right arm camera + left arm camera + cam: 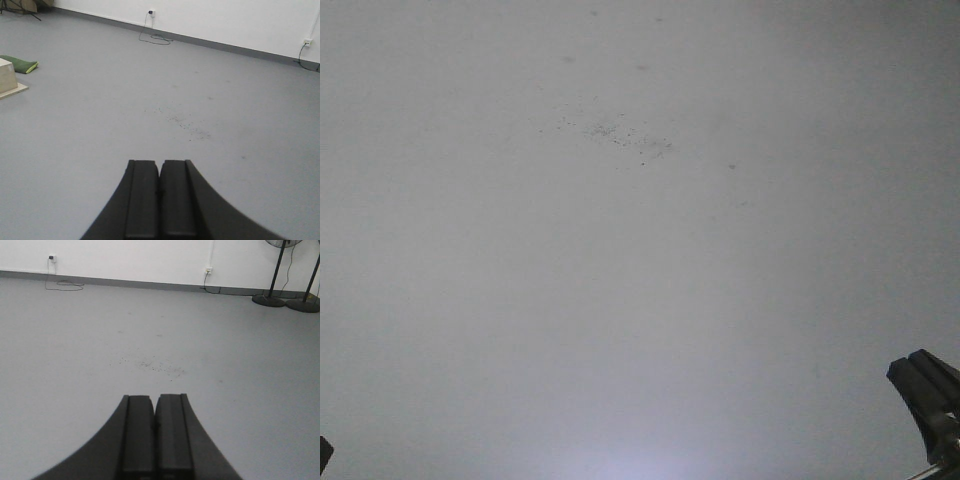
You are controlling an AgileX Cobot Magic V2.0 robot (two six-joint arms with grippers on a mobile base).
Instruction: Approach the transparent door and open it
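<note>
The transparent door is out of view in every frame. My left gripper [154, 398] is shut, its two black pads pressed together with nothing between them, above bare grey floor. My right gripper [160, 163] is likewise shut and empty over the floor. In the front view only grey floor shows, with the right gripper [923, 372] poking in at the bottom right corner and a sliver of the left arm at the bottom left.
A patch of dark specks [620, 135] marks the floor ahead. A white wall [150, 257] with sockets and cables runs behind. Two fan stands [287, 300] sit at the right. A beige block [10, 77] and a green mat [20, 64] lie at the left.
</note>
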